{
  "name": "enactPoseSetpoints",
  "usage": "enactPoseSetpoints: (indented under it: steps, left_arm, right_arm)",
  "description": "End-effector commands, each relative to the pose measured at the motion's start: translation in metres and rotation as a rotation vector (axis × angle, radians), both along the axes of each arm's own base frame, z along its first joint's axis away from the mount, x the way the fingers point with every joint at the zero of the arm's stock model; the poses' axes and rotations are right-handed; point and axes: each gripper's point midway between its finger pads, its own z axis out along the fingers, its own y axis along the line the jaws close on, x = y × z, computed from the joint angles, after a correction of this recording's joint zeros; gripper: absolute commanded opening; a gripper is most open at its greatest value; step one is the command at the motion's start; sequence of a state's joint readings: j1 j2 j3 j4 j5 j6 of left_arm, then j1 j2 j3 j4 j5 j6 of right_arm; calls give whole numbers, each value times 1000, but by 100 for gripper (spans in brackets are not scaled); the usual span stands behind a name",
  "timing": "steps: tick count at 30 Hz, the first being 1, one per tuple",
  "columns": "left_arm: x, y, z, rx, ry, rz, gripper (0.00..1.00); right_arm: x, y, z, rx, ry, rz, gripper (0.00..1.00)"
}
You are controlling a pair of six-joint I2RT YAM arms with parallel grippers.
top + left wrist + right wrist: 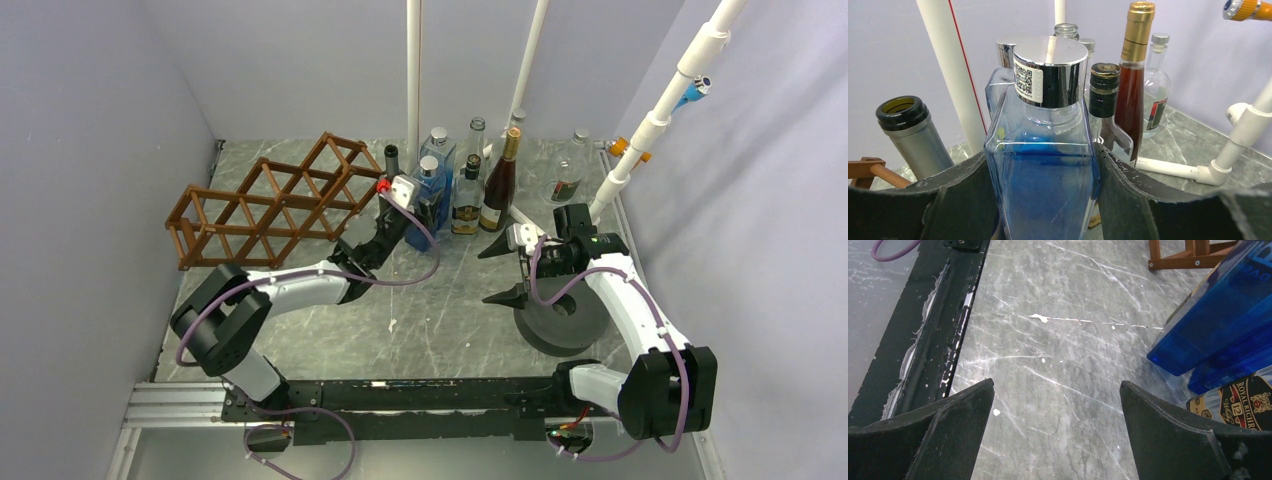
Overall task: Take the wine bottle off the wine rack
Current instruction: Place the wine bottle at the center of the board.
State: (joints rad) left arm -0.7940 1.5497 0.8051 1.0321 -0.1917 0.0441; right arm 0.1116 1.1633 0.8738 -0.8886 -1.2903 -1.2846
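— Left wrist view: what's in the clamp?
— Blue glass bottle (1045,150), chrome-capped and upright, pinched on both flat sides by the left gripper (1042,187).
— Where does it sit?
— Just off the right end of the wine rack (268,168), clear of its cells, at the front of a bottle cluster. A dark green open-necked bottle (903,112) is to its left and a gold-foiled amber bottle (1129,95) to its right. Whether it rests on the marble table (440,320), cannot tell.
— Right arm?
— Right gripper (1056,385), jaws spread wide, grasping nothing, above bare marble beside a grey round block (565,320).
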Motion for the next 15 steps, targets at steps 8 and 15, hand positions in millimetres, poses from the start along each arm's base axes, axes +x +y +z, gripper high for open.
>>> enactPoseSetpoints:
  steps: [8, 15]
  left_arm:
    - [1, 15, 103, -280, -255, 57, 0]
    - [9, 19, 84, -311, -208, 83, 0]
  right_arm:
    - [3, 1, 4, 22, -60, 14, 100]
    - [3, 1, 4, 21, -60, 13, 100]
